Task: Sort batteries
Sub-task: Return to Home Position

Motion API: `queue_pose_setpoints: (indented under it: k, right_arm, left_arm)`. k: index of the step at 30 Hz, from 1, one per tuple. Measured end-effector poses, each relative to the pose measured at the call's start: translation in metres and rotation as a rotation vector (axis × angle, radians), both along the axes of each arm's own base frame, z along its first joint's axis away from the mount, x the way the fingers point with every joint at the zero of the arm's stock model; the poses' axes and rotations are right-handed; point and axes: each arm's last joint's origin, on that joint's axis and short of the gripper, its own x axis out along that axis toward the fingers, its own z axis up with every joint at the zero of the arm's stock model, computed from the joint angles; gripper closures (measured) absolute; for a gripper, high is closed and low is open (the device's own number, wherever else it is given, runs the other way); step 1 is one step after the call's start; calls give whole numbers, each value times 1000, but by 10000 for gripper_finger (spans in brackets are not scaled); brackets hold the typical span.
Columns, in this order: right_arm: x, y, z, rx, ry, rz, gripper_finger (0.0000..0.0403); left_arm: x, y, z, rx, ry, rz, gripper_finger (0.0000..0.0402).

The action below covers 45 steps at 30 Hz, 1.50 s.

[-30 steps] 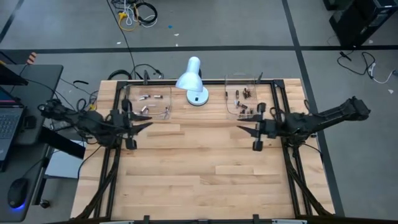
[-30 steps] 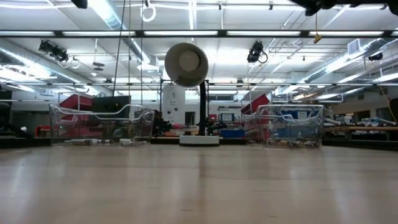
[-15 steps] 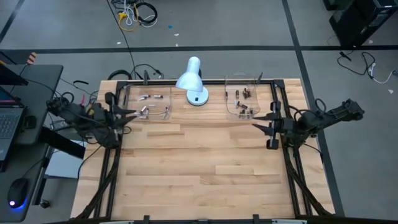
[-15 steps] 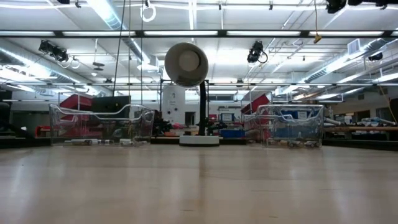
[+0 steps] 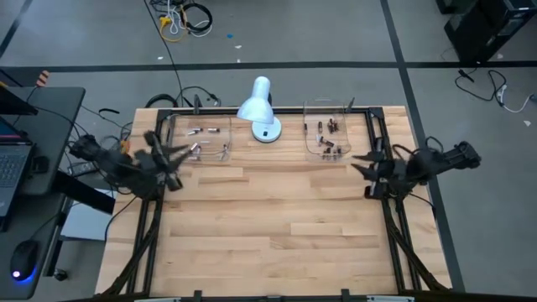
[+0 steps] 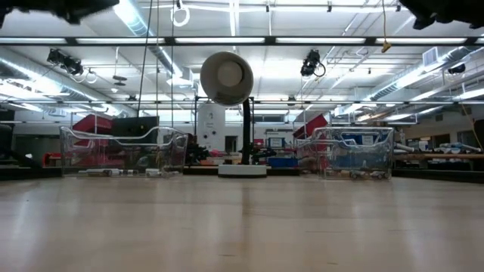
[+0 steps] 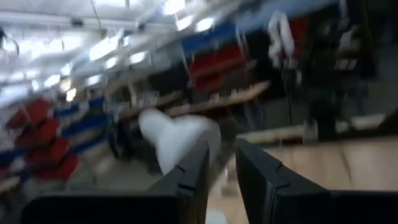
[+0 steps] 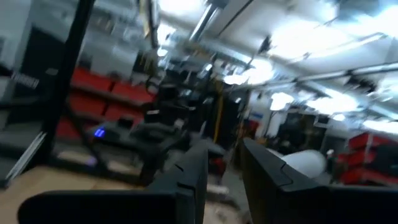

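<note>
- The silver batteries (image 5: 200,132) lie in the clear tray (image 5: 210,143) at the back of the table, on the left arm's side.
- The dark batteries (image 5: 329,134) lie in the other clear tray (image 5: 315,113), on the right arm's side.
- A white lamp (image 5: 254,106) stands between the two trays.
- I see no loose battery on the wooden table (image 5: 277,226), so the sorting looks done.
- The left gripper (image 7: 221,144) is up in the air at the table's left edge, near its tray. Its fingers are a little apart and hold nothing.
- The right gripper (image 8: 224,146) is up in the air at the table's right edge, near its tray. Its fingers are a little apart too, and hold nothing.
- I think the step now is going home to rest.
- Next, each arm should fold away to its own side. It should stay high, so it does not bump a tray or the lamp. There is nothing to grab.
</note>
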Motion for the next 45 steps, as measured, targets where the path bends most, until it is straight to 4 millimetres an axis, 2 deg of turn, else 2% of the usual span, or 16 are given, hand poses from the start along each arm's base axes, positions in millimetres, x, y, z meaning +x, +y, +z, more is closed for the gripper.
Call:
queue_pose_setpoints:
  k: [2,4,7,11,14,19,26,31,37,45]
  right_arm:
    - [-9,-3,3,-1,-46,-17,320]
    - [-16,-6,2,-11,-55,-18,323]
    - [-20,-7,0,-19,-46,-2,325]
    - [-18,-6,-4,0,-12,11,329]
    - [-17,-5,-7,1,-10,46,334]
    - [-13,-2,-19,-10,6,97,346]
    - [-3,6,-52,4,-7,232,363]
    - [-1,6,-54,33,21,254,372]
    - [1,7,-63,-2,107,248,382]
    - [0,6,-58,24,62,242,402]
  left_arm:
    - [-13,6,17,35,-64,-64,332]
    - [-28,11,28,74,-121,-214,343]
    - [-41,15,24,72,-135,-359,362]
    - [-32,11,6,-11,-48,-360,381]
    - [-20,3,-18,-29,7,-399,386]
    - [-8,-8,-47,-37,-3,-519,388]
    - [5,-16,-91,-55,16,-540,388]
    - [6,-16,-92,-91,16,-544,388]
    - [6,-17,-100,-59,104,-529,388]
    - [6,-16,-99,-131,76,-509,388]
